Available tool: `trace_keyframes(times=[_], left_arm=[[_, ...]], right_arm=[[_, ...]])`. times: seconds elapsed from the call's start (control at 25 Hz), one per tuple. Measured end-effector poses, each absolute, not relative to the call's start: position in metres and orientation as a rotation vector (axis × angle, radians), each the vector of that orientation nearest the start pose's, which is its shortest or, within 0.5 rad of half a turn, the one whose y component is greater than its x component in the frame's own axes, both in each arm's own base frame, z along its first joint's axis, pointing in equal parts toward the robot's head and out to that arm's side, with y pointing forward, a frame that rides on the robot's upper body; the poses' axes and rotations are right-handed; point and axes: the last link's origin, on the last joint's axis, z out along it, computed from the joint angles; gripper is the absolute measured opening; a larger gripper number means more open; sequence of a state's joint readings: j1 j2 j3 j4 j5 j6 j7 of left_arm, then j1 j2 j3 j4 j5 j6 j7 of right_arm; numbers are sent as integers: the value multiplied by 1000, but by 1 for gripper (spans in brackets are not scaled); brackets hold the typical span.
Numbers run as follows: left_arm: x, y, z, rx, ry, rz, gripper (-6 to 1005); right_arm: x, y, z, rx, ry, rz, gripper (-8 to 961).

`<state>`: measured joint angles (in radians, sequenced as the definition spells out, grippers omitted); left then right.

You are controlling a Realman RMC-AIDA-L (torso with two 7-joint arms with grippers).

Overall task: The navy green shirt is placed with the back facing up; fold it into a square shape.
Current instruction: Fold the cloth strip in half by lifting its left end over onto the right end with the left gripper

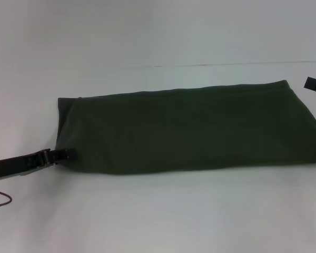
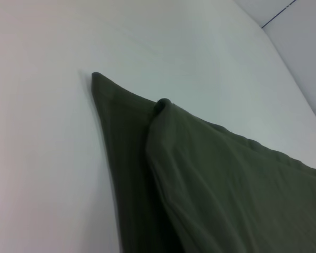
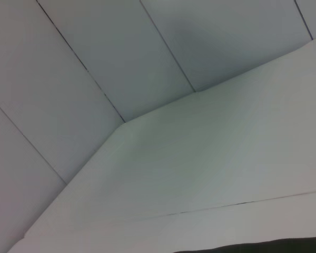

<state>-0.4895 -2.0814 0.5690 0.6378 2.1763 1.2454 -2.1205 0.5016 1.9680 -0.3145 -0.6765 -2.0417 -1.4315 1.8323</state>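
Lying across the middle of the head view, the navy green shirt (image 1: pixel 189 129) is already a long, narrow band on the white counter (image 1: pixel 147 216), plain side up, no sleeves showing. By my reading the lengthwise folds are done, and what remains is bringing one end over the other to make a square.

At the lower left of the frame the left gripper (image 1: pixel 63 154) touches the band's near left corner; whether it pinches cloth or merely rests there, I cannot tell. The right gripper (image 1: pixel 315 84) sits at the far right edge, just off the shirt's upper right corner, its state also unclear.

The left wrist view best reveals the layering: an upper ply draped over a lower one, ending in a point. The right wrist view shows mostly bare counter and wall, with a sliver of shirt at the bottom edge.
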Motion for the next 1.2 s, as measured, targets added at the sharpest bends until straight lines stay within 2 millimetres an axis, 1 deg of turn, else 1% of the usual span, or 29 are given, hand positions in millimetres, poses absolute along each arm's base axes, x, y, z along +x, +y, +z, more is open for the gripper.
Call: trace_keyframes(times=[0.32, 0.6, 0.76, 0.88, 1.0, 1.08, 1.12, 1.2], left_arm=[[-335, 335, 8, -2042, -1701, -603, 245], [-344, 332, 17, -1991, -1683, -609, 57], [-353, 328, 25, -1939, -1675, -626, 54], [-362, 324, 35, -1889, -1663, -629, 52], [-372, 318, 47, -1835, -1651, -630, 51], [-381, 312, 59, -1779, -1637, -633, 51], [-382, 311, 61, -1769, -1636, -635, 51], [-392, 305, 73, -1710, -1625, -634, 52]], right_arm=[[330, 351, 101, -2073, 1243, 851, 900], [328, 350, 93, -2078, 1252, 864, 900], [323, 351, 86, -2086, 1256, 881, 901], [319, 353, 83, -2078, 1255, 911, 901], [314, 355, 79, -2078, 1251, 939, 901], [310, 358, 75, -2083, 1252, 951, 901], [309, 359, 74, -2084, 1255, 954, 901], [307, 362, 70, -2085, 1260, 959, 901]])
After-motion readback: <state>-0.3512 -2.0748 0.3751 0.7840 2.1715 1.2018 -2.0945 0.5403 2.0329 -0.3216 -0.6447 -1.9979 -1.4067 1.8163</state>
